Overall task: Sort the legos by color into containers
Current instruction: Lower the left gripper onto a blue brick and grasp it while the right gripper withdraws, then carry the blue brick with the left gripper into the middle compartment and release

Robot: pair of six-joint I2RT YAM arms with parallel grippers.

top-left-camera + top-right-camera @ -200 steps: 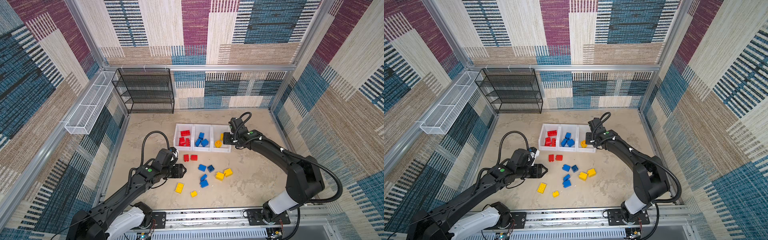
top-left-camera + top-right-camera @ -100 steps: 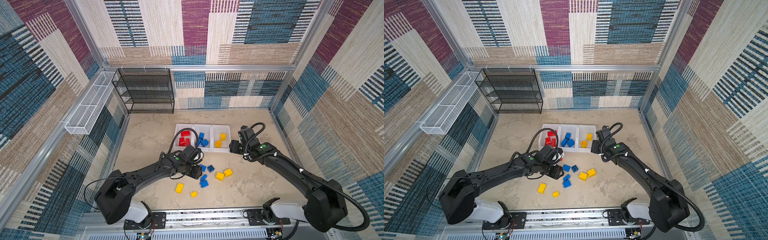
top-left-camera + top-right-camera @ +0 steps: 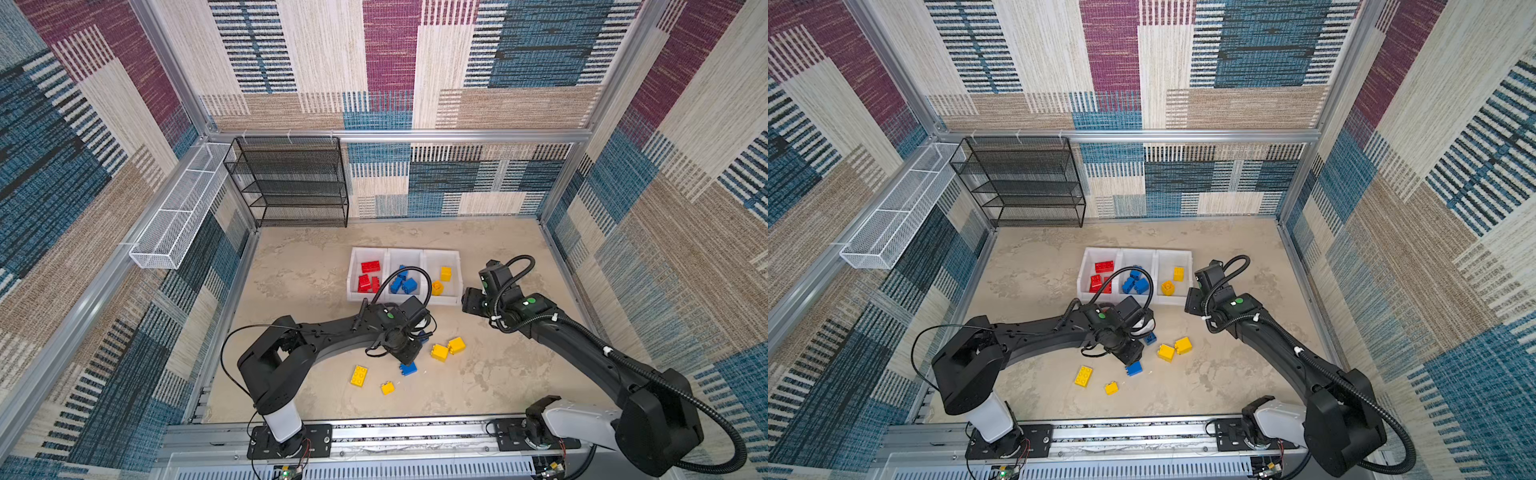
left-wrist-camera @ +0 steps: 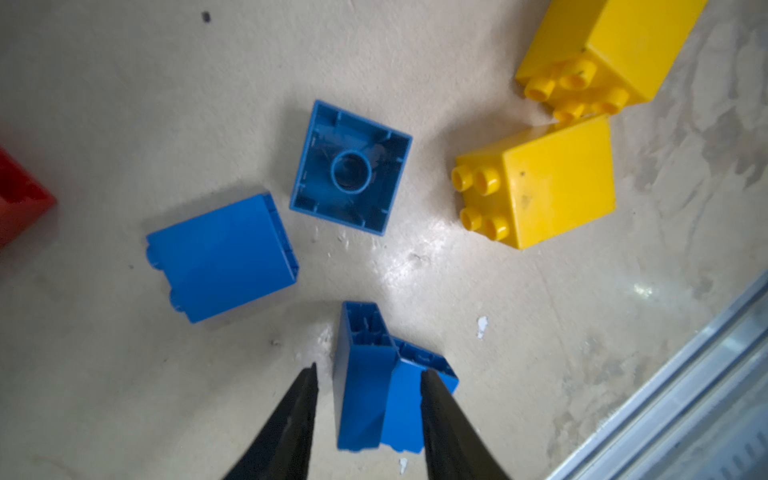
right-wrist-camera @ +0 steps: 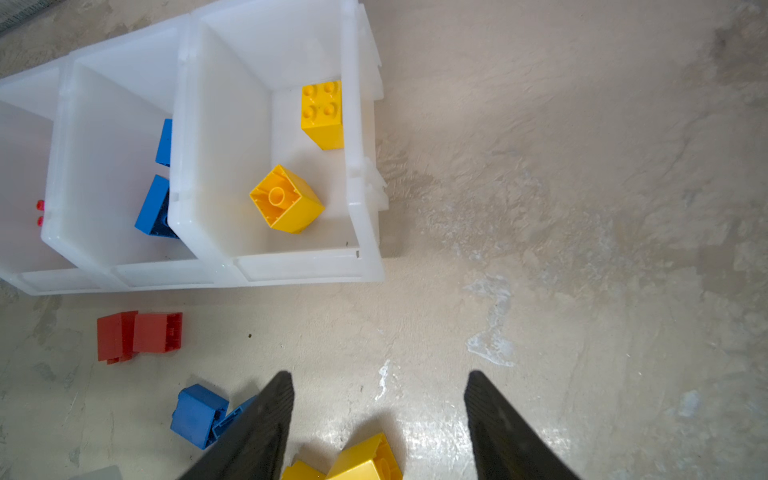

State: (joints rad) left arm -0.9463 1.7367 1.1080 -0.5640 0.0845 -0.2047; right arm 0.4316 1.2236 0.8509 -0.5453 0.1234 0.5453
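In both top views the left claw (image 3: pixel 409 358) (image 3: pixel 1130 358) has swung in from the left and now hangs low over the loose legos, with the blue pair (image 3: pixel 408 369) showing just past its tips. The right claw (image 3: pixel 469 302) has drawn back from above the containers (image 3: pixel 365 251) and sits just outside the front corner of the yellow bin (image 3: pixel 457 266), the one nearest it; red and blue legos lie in the two bins farther off.

In the left wrist view the left claw (image 4: pixel 368 372) straddles the blue pair (image 4: pixel 361 395), two bricks leaning together. One finger (image 4: pixel 440 415) touches the leaning brick; the other stands a sliver off the upright one, so the jaws are narrowing but not yet clamped. Ahead of the tips lie a hollow-side-up blue brick (image 4: pixel 351 168) and a tipped blue brick (image 4: pixel 222 257); the loose yellow bricks (image 4: pixel 540 183) sit ahead and off to one side.

In the right wrist view the right claw (image 5: pixel 380 374) is spread wide and grips nothing — only floor and the loose yellow bricks show between its fingers. The yellow bin (image 5: pixel 307 266) lies ahead of the tips with two binned yellow bricks (image 5: pixel 286 199) inside; the loose yellow bricks (image 5: pixel 365 457) sit under the claw, behind the tips; two red bricks (image 5: pixel 139 334) lie off to one side.

The yellow drop looks finished, and a blue pick is starting. Closing on two bricks at once may let one slip out.
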